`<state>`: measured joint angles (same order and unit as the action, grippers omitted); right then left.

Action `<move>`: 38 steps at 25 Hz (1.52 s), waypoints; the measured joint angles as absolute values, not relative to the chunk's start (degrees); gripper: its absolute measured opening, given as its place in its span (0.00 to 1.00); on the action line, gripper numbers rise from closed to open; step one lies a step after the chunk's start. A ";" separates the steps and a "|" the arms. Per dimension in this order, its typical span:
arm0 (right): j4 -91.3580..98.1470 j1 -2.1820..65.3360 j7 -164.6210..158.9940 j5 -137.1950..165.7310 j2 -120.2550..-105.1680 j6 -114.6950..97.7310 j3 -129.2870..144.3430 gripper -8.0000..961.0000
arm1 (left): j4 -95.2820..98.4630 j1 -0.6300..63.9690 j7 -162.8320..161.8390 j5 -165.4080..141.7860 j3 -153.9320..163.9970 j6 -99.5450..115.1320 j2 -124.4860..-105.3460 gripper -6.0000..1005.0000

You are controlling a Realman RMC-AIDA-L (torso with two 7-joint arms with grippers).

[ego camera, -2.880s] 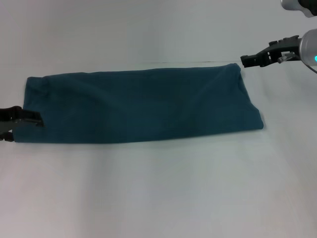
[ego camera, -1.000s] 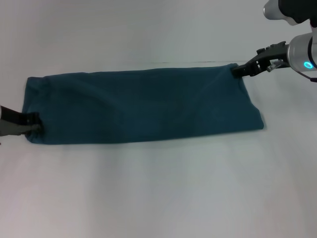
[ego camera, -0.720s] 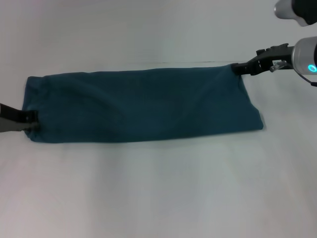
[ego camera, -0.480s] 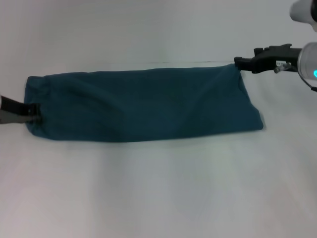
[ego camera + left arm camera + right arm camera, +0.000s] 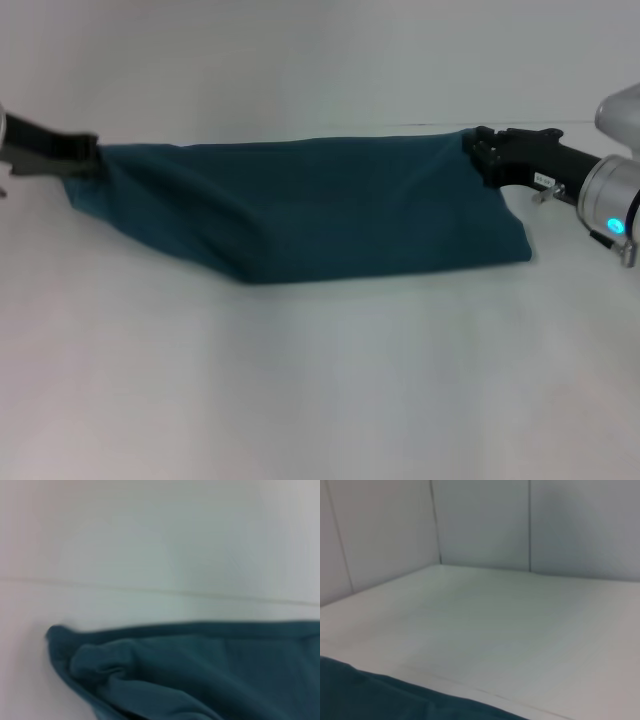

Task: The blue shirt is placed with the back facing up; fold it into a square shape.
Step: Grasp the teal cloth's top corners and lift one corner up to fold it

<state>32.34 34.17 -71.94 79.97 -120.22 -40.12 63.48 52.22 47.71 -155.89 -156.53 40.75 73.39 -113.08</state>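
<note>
The blue shirt (image 5: 320, 205) lies as a long folded strip across the white table (image 5: 320, 380) in the head view. Its left end is raised off the surface, held by my left gripper (image 5: 88, 152), which is shut on that corner. At the far right corner, my right gripper (image 5: 478, 155) is closing on the cloth, low near the table. The right half of the strip rests flat. In the left wrist view the shirt's bunched end (image 5: 150, 680) hangs below the camera. A dark edge of the shirt (image 5: 380, 700) shows in the right wrist view.
White walls (image 5: 480, 525) stand behind the table, seen in the right wrist view. A thin seam line (image 5: 160, 592) runs across the tabletop beyond the shirt. Bare white surface (image 5: 320, 400) stretches in front of the strip.
My left gripper has lifted the shirt's left end up and away from the front edge, so that side now slopes off the table. The right gripper has dropped slightly at the far right corner.
</note>
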 joint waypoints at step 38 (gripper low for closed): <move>8.13 57.73 -62.84 69.05 -121.64 -47.18 88.05 0.01 | 61.56 51.85 -150.49 -134.63 40.69 93.99 -108.36 0.05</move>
